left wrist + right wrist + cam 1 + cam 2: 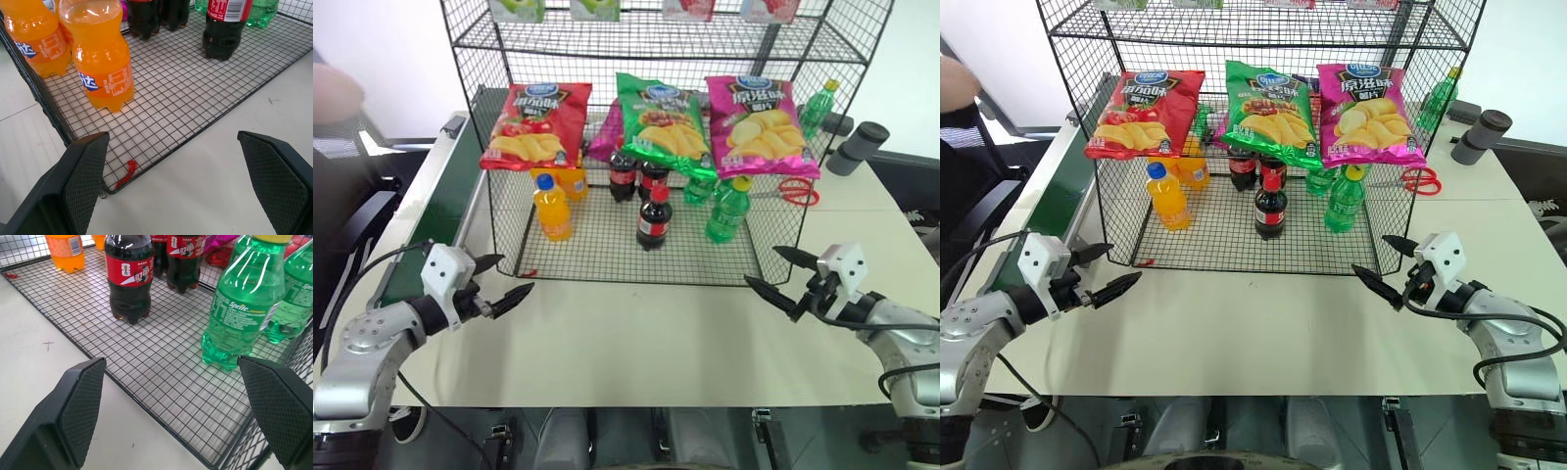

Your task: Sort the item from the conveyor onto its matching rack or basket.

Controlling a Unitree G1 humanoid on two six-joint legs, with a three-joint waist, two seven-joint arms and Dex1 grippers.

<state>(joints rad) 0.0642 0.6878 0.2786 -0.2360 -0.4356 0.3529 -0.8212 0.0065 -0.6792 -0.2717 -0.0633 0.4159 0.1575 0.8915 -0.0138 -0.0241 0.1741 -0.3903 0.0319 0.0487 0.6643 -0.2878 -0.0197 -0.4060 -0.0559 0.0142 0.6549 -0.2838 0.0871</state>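
Left gripper (504, 281) spread, right gripper (782, 273) spread, cola bottle (654, 218) upright on rack (607, 257) floor

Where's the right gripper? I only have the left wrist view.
Observer: The right gripper hangs over the table, just off the right front corner of the rack. Its jaws are open and hold nothing.
Operator: Anything hanging on the rack front?
Observer: Three chip bags: red, green and pink.
Operator: My frame cuts off the front cola bottle. Is it upright?
Observer: Yes. The front cola bottle stands upright on the rack floor with its red cap on. An orange soda bottle is on one side and a green bottle on the other.
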